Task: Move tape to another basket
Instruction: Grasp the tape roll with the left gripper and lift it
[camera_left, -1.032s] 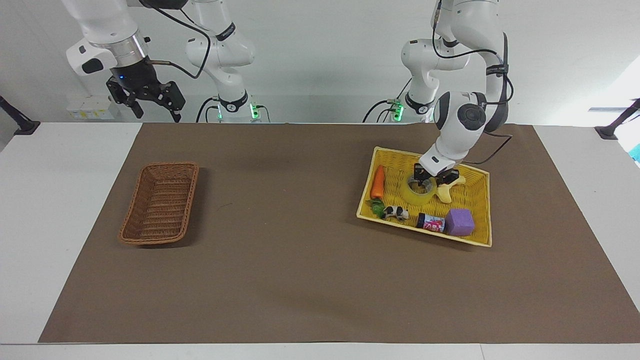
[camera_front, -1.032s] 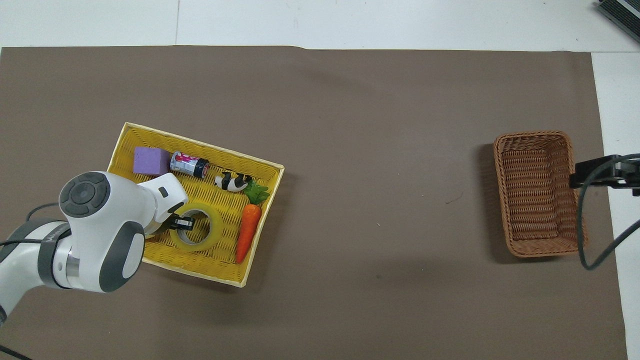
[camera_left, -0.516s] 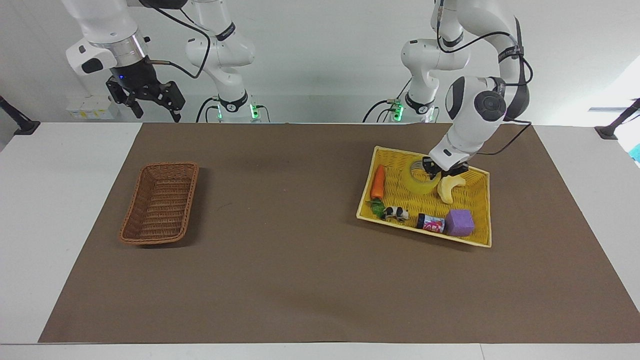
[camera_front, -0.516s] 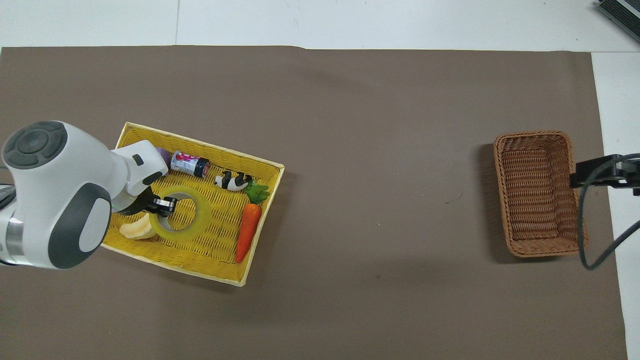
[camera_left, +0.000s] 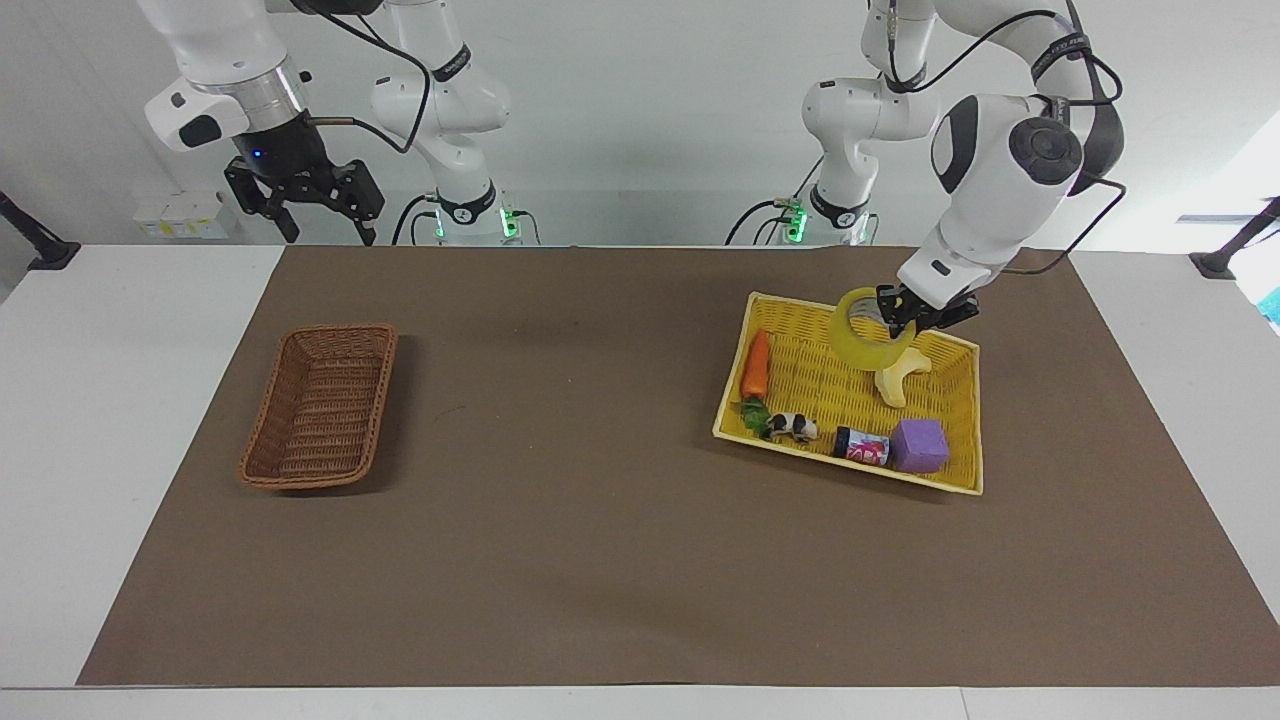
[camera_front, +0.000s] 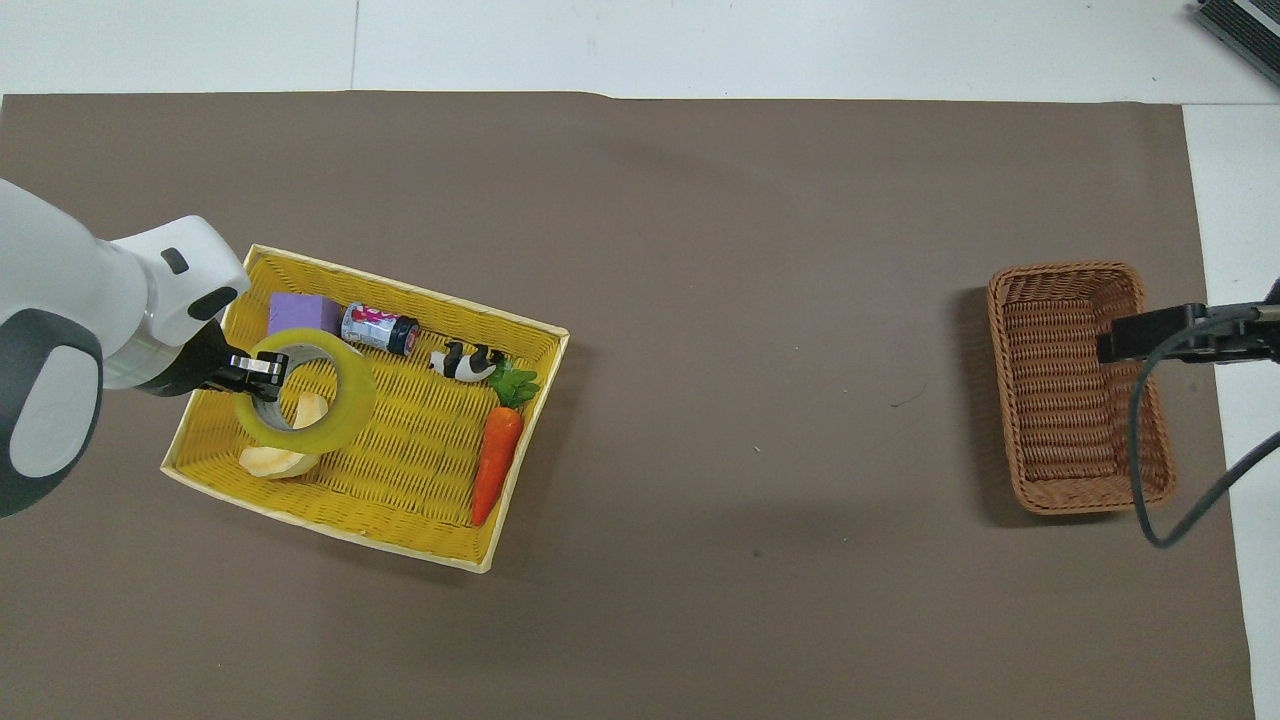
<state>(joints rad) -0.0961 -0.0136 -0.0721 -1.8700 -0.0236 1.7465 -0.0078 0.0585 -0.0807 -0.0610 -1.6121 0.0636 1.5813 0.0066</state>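
Observation:
My left gripper (camera_left: 903, 314) (camera_front: 262, 368) is shut on the rim of the translucent yellow tape roll (camera_left: 866, 330) (camera_front: 322, 412) and holds it tilted in the air over the yellow tray basket (camera_left: 770, 305) (camera_front: 420, 545). The brown wicker basket (camera_left: 320, 405) (camera_front: 1075, 385) stands empty toward the right arm's end of the table. My right gripper (camera_left: 318, 205) is open and empty, raised high above the wicker basket; its dark tip shows over the wicker basket in the overhead view (camera_front: 1125, 340).
In the yellow tray lie a pale banana toy (camera_left: 898, 378) (camera_front: 275, 458), a carrot (camera_left: 756, 365) (camera_front: 496, 466), a cow figure (camera_left: 793, 427) (camera_front: 462, 362), a small can (camera_left: 862, 445) (camera_front: 378, 328) and a purple cube (camera_left: 920, 445) (camera_front: 298, 313). A brown mat (camera_left: 600, 500) covers the table.
My left gripper has lifted the tape out of the yellow tray and drawn it up toward the left arm's end. The banana toy now shows under it. The right gripper shifted slightly.

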